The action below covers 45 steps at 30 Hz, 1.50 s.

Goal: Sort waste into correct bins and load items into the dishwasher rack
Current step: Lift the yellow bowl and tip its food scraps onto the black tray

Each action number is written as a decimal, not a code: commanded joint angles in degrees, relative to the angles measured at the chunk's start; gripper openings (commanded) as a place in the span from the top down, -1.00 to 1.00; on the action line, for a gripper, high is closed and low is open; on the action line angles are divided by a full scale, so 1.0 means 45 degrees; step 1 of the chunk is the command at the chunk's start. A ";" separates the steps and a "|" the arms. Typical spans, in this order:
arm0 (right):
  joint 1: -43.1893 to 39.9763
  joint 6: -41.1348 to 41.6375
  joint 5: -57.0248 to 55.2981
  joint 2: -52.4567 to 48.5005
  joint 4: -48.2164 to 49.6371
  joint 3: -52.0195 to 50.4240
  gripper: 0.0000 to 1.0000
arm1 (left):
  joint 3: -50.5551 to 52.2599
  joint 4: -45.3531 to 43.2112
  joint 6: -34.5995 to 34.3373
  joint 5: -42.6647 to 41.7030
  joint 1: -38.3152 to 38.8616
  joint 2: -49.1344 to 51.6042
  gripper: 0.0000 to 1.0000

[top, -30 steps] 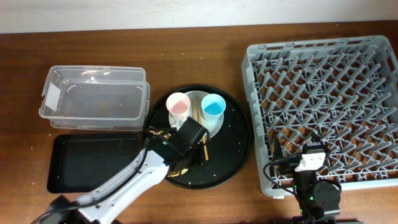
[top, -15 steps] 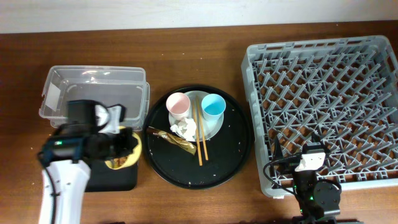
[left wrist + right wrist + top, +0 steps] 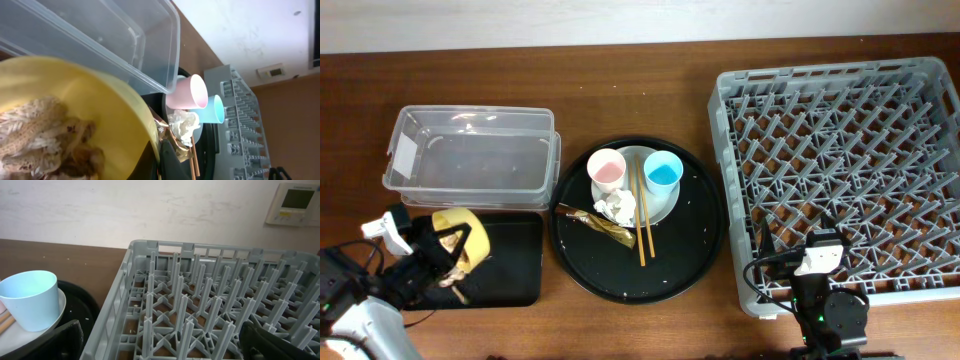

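My left gripper is shut on the rim of the yellow bowl, which is tilted over the left end of the shallow black tray. Beige food scraps lie inside the bowl. The clear tub stands behind it. On the pale plate are the pink cup, blue cup, white tissue and chopsticks. The brown-gold wrapper lies beside them. My right gripper is open and empty at the front left edge of the grey rack.
The large round black tray holds the plate between the bins and the rack. The wall runs along the table's far edge. The rack's pegs fill the right wrist view, with the blue cup at its left.
My left arm lifted the yellow bowl off the round tray, carried it left over the shallow black tray, then drew back to the lower left with the bowl tilted. The right arm has not moved.
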State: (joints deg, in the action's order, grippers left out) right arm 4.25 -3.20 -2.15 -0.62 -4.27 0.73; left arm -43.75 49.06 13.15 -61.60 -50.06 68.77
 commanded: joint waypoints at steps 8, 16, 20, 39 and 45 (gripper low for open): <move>-0.0053 0.0068 -0.0155 0.0092 -0.0024 -0.0092 -0.97 | 0.0559 -0.1137 0.0772 -0.3546 -0.0083 0.4022 0.99; -0.0053 0.0068 -0.0160 0.0092 -0.0024 -0.0092 -0.97 | 0.0559 -0.1239 0.0763 -0.6042 -0.0083 0.4454 1.00; -0.0053 0.0068 -0.0160 0.0092 -0.0024 -0.0092 -0.97 | 0.0559 -0.0976 0.0758 -0.6033 -0.0083 0.4454 1.00; -0.0053 0.0068 -0.0155 0.0092 -0.0024 -0.0092 -0.97 | 0.0559 -0.2108 -0.0175 -0.6353 -0.0083 0.4454 1.00; -0.0053 0.0068 -0.0155 0.0092 -0.0024 -0.0092 -0.97 | 0.0539 -0.4002 -0.1277 -0.5649 -0.0083 0.4454 1.00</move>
State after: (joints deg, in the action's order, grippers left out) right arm 4.25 -3.22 -2.15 -0.62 -4.27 0.73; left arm -40.95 34.87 10.13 -88.66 -50.17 88.62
